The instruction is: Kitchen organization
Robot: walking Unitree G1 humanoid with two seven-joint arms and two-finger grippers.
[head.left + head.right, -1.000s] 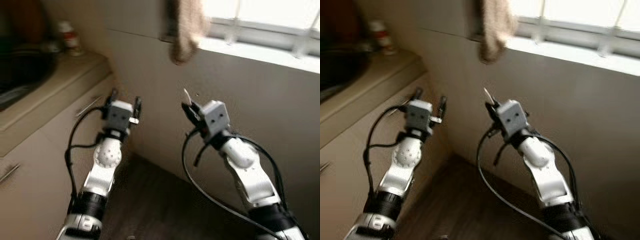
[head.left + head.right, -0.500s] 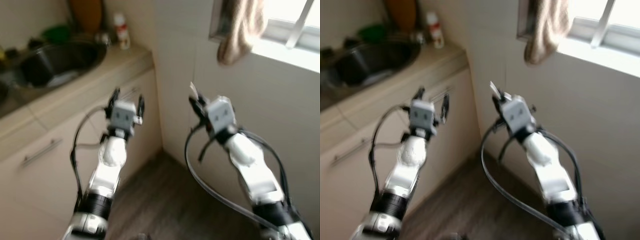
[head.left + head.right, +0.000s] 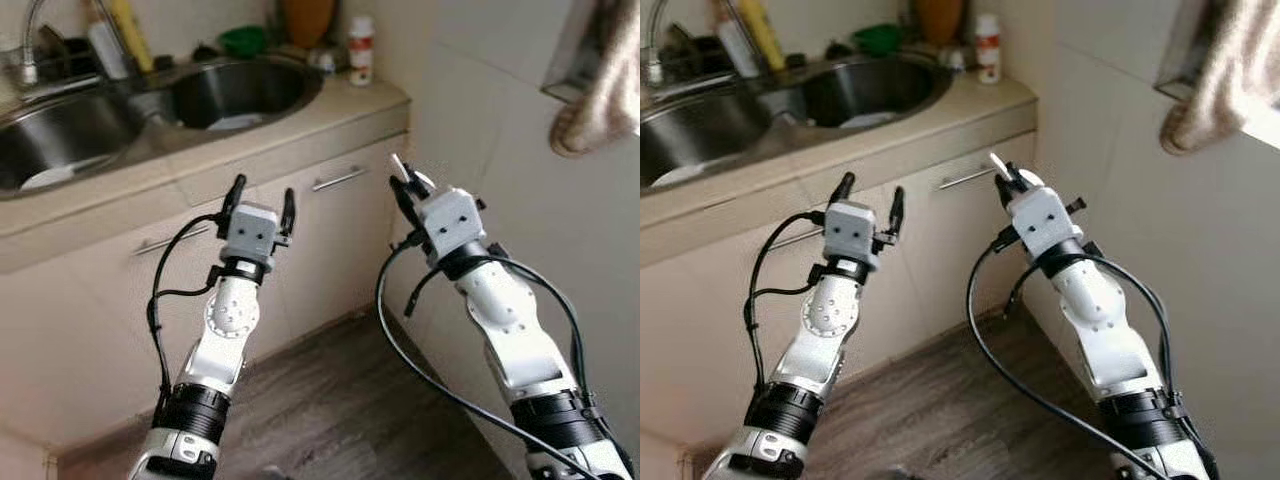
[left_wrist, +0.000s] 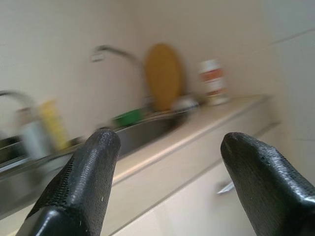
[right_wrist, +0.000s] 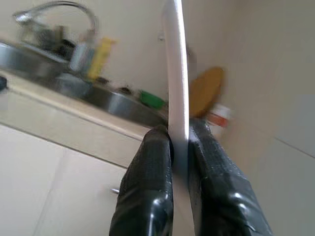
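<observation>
My right gripper is raised in front of the cupboard corner, shut on a thin white object seen edge-on, whose tip sticks up past the fingers. What the object is I cannot tell. My left gripper is held up at about the same height before the cupboard doors, open, with nothing between its fingers. Behind both grippers runs a beige counter with a double steel sink.
Behind the sink stand a tap, a yellow bottle, a green bowl, an orange board and a white bottle with a red label. Cupboard handles face me. A beige towel hangs at the right wall. Wooden floor lies below.
The whole picture has swung towards the counter, so the sink and its bottles have come fully into view and the window has left it. Both arms keep their raised pose.
</observation>
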